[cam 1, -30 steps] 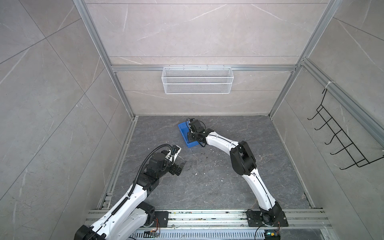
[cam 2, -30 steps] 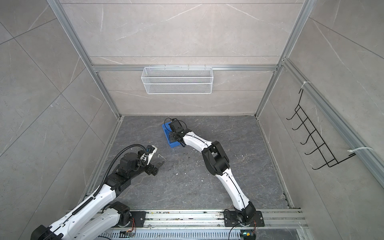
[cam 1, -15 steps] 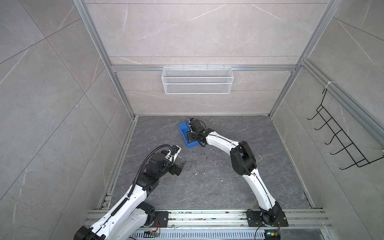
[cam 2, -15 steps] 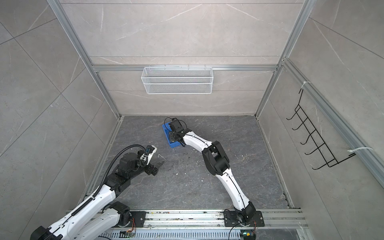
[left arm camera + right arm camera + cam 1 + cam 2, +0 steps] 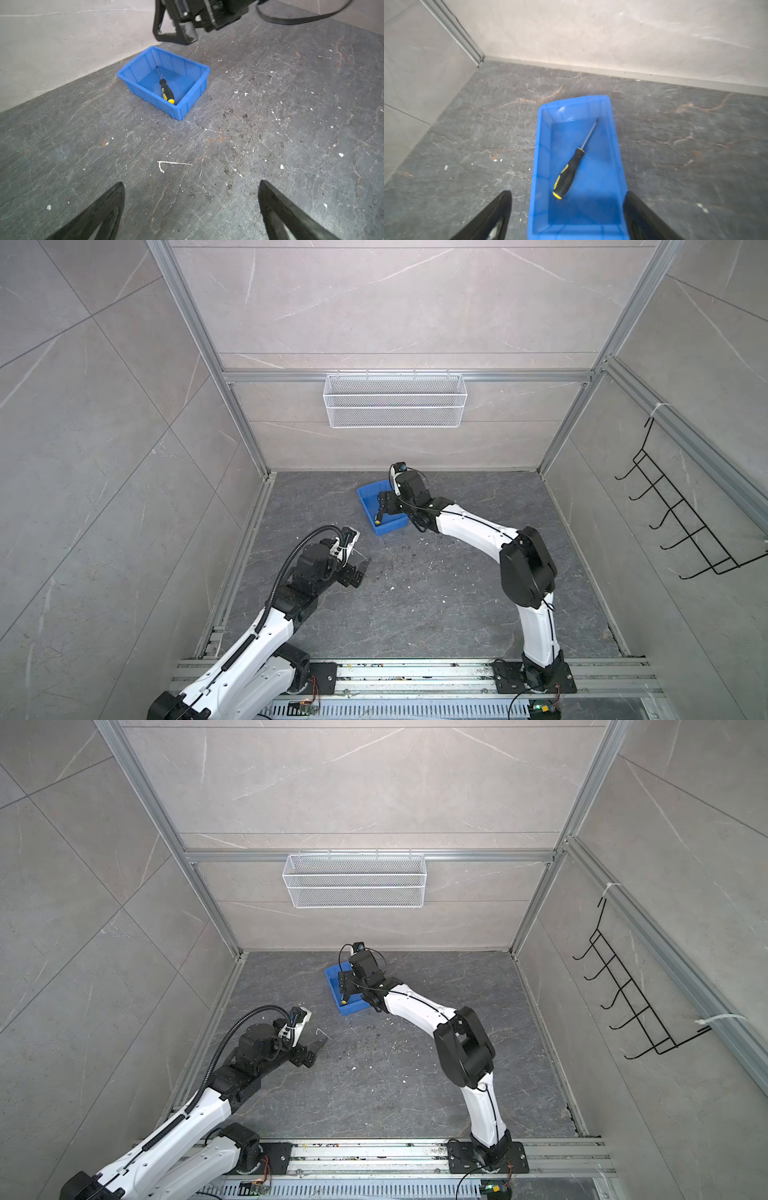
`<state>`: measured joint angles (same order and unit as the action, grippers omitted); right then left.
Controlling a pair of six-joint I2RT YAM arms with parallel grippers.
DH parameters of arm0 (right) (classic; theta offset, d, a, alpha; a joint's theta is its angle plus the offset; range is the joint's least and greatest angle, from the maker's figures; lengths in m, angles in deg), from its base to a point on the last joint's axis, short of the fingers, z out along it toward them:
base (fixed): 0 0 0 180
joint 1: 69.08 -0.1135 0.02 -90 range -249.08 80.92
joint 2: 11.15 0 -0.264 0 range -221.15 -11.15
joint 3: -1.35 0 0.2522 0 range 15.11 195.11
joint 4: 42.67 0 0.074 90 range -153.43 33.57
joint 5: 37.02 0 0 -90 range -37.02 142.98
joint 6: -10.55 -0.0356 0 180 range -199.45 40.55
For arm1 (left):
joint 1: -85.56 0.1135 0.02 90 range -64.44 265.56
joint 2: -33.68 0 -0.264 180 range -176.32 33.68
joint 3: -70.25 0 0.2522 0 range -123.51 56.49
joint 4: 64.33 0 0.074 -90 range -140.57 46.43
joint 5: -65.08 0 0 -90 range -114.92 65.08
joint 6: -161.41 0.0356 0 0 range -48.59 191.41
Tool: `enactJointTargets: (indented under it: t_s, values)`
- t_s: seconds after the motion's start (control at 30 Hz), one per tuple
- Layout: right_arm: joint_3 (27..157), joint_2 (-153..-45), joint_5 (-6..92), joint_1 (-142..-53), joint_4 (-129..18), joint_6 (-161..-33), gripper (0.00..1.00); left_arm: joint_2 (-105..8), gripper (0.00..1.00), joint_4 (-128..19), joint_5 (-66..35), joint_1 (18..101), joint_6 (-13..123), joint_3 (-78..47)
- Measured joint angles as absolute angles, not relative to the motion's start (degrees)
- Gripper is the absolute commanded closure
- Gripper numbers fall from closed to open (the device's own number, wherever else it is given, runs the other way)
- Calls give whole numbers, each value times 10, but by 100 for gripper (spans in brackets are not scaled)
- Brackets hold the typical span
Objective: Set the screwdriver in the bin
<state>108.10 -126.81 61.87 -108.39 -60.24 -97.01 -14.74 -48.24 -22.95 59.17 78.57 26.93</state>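
**A:** Where does the screwdriver [image 5: 576, 160] lie?

**B:** Flat on the bottom of the blue bin [image 5: 191, 101], set aslant. Its yellow butt end is close to one corner, and the tip of the thin shaft reaches toward the opposite end wall.

**A:** And the right pincer [image 5: 384, 510]?

**B:** It hangs over one end of the bin with its jaws spread wide, holding nothing. In the right wrist view its two black fingers [image 5: 496, 212] stand on either side of the bin, clear of the screwdriver.

**A:** The left pincer [image 5: 191, 184]?

**B:** It is also wide and empty. It sits low over the surface [image 5: 270, 124], well apart from the bin and pointed toward it.

**A:** What lies between that one and the bin?

**B:** A stretch of dark grey, stone-patterned surface scattered with white flecks and dark crumbs. There is also a thin white hooked mark [image 5: 166, 164]. In the left wrist view the right arm's black pincer body looms above the bin, so the way in from overhead is taken up by it.

**A:** And round about?

**B:** The bin sits on the surface toward the back wall [image 5: 395, 323]. A white wire basket [image 5: 395, 406] hangs higher up on that wall. A black hook rack [image 5: 681, 522] hangs on the right side wall, and both are well apart from the bin. Both arms are bolted to a metal rail [image 5: 415, 674] along the front edge.
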Motion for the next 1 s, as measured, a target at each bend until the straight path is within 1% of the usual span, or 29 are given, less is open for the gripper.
enactJointTargets:
  t_s: [0.1,0.23,0.37,0.47,0.57,0.7,0.83,1.0]
  values:
    - [998,-1203,634,-1084,-555,-957,5,-148,0,-504,-267,592,768,271]
    - [872,-1114,646,-1079,-487,-927,2,-151,0,-563,-329,592,759,293]
    - [757,-1027,667,-1067,-437,-877,1,-166,1,-617,-386,592,766,343]
    - [673,-961,676,-1047,-406,-848,1,-184,1,-646,-410,598,790,377]
    - [591,-893,681,-1010,-380,-831,1,-220,1,-679,-414,621,809,391]
    - [496,-825,703,-948,-348,-817,1,-279,1,-754,-403,685,813,407]
    - [416,-794,752,-909,-310,-786,1,-338,0,-812,-381,751,809,420]
    - [380,-838,784,-884,-245,-751,1,-379,0,-867,-358,798,803,419]
